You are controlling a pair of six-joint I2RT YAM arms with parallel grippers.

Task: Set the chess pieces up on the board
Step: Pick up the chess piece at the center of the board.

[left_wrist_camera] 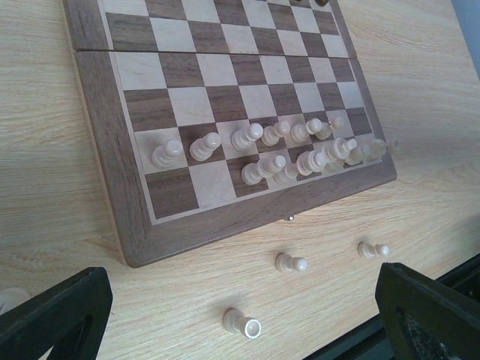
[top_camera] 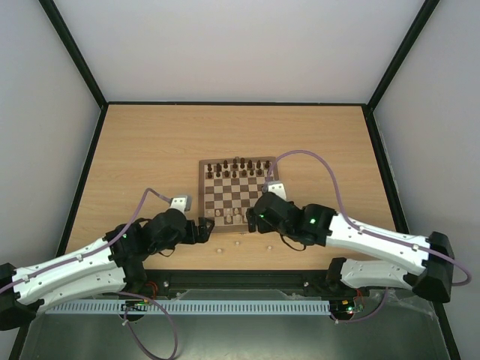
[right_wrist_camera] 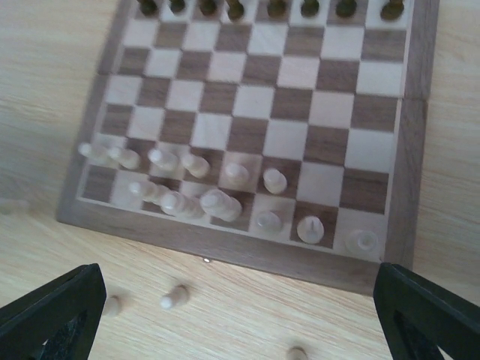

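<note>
The board [top_camera: 233,196] lies at mid-table. Dark chess pieces [top_camera: 240,166] fill its far rows and cream ones [top_camera: 234,215] stand on its near rows. Three cream pieces stand loose on the table in front of it [top_camera: 219,248] [top_camera: 236,243] [top_camera: 268,245]. My left gripper [top_camera: 205,229] is open at the board's near left corner. In its wrist view the gripper [left_wrist_camera: 244,300] hangs over a standing cream piece [left_wrist_camera: 241,322], apart from it. My right gripper [top_camera: 259,218] is open above the board's near right edge, with nothing between its fingers [right_wrist_camera: 427,311].
The left wrist view shows two more loose cream pieces [left_wrist_camera: 290,262] [left_wrist_camera: 373,250] beside the board's frame [left_wrist_camera: 105,150]. In the right wrist view, loose pieces [right_wrist_camera: 174,297] [right_wrist_camera: 111,304] [right_wrist_camera: 297,352] stand below the board's edge [right_wrist_camera: 300,259]. A black rail [top_camera: 240,281] runs along the table's near edge.
</note>
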